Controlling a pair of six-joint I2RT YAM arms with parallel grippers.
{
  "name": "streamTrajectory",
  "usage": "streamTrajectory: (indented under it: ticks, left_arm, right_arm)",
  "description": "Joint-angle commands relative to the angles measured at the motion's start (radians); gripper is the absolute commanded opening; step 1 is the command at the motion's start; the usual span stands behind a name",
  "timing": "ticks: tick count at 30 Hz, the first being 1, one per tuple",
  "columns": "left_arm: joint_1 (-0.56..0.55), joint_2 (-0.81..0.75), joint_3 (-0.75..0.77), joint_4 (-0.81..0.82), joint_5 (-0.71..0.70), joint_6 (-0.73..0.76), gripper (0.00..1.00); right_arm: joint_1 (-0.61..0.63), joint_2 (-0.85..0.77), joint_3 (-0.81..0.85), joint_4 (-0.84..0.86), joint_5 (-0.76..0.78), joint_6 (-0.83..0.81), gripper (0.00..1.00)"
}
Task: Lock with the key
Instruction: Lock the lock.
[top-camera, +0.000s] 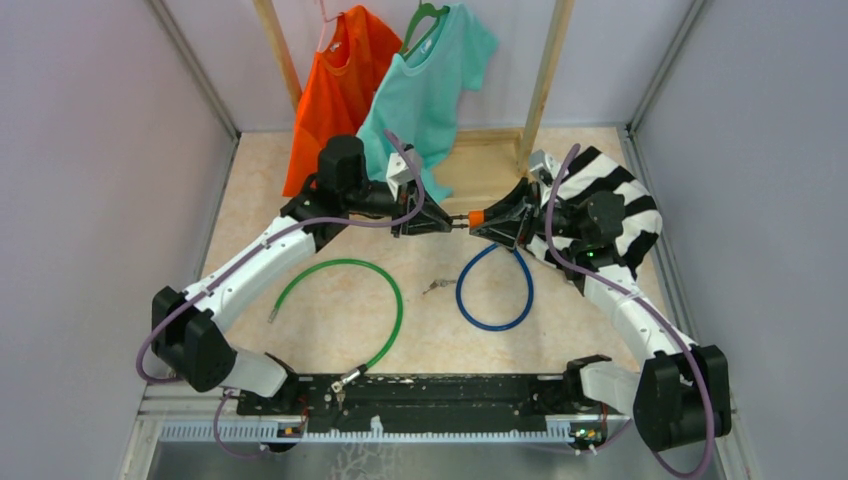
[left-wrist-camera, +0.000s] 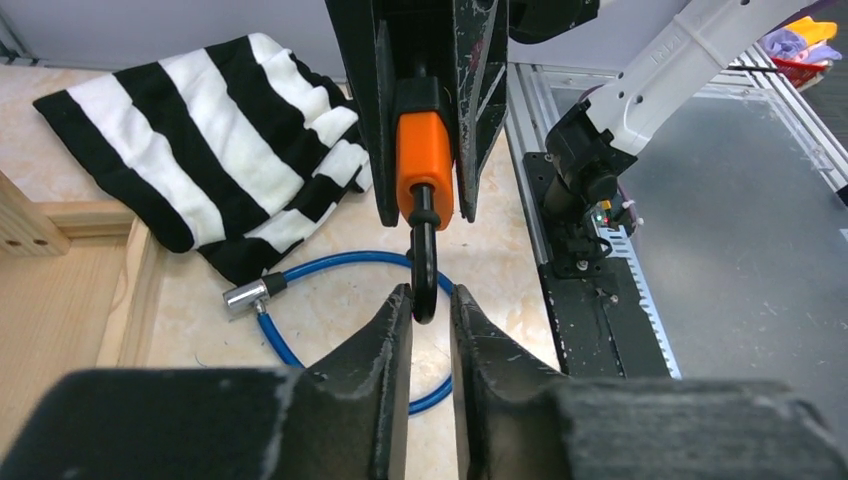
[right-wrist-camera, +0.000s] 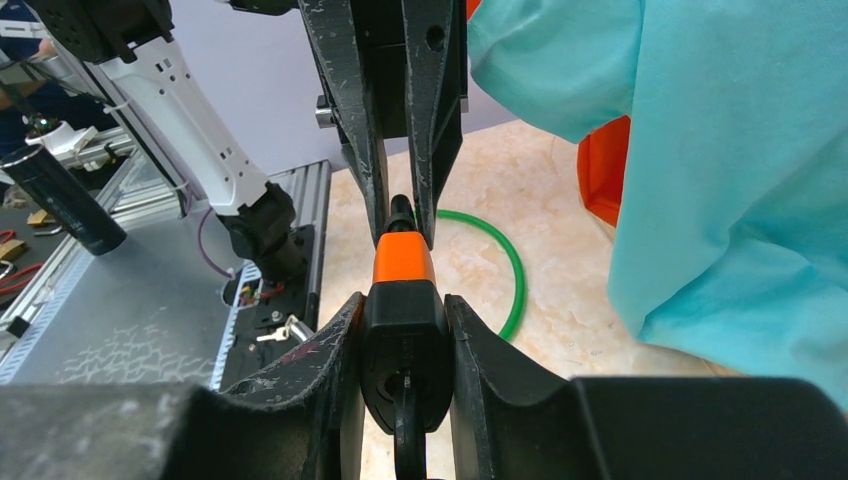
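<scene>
Two arms reach in from the lower corners of the top view and meet nose to nose just above the centre, elbows bent outward. The left gripper (top-camera: 432, 222) and the right gripper (top-camera: 497, 222) point at each other with the orange lock (top-camera: 476, 218) between them. Below them a blue cable (top-camera: 495, 300) loops on the table and a green cable (top-camera: 345, 300) lies toward the lower left. Between the cables sits a small metal piece (top-camera: 437, 286), possibly the key but too small to be sure. The right forearm crosses in front of a striped cloth (top-camera: 625, 215).

In the left wrist view, the left arm's fingers (left-wrist-camera: 385, 345) rise from the bottom edge, narrowly apart. They flank the tip of the lock's black loop (left-wrist-camera: 424, 270); I cannot tell whether they press on it. The right gripper's fingers come down from the top edge and clamp the orange body. A white arm link at the upper right carries lettering too small to read.

In the right wrist view, the right gripper is closed on the lock's black end at the low centre. Something dark hangs from that end and is cut off by the bottom edge. The left arm's fingers descend from the top on either side of the far tip. A teal shirt (right-wrist-camera: 720, 180) fills the right side and hides the table behind it.
</scene>
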Motion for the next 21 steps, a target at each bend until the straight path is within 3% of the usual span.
streamTrajectory:
  ticks: [1, 7, 13, 21]
  left_arm:
    - [-0.008, 0.008, 0.002, 0.043, 0.033, -0.029, 0.21]
    - [-0.011, 0.009, -0.007, 0.065, 0.026, -0.083, 0.01]
    - [-0.013, 0.007, -0.056, 0.197, 0.066, -0.282, 0.0]
    - [-0.022, 0.01, -0.054, 0.21, 0.073, -0.305, 0.0]
  right_arm:
    - [0.0, -0.005, 0.012, 0.079, 0.003, 0.005, 0.0]
    - [0.006, -0.005, 0.013, 0.084, -0.004, -0.036, 0.0]
    - [0.008, 0.0, 0.018, 0.058, -0.007, -0.126, 0.0]
    - [0.042, 0.009, 0.051, -0.092, -0.004, -0.252, 0.0]
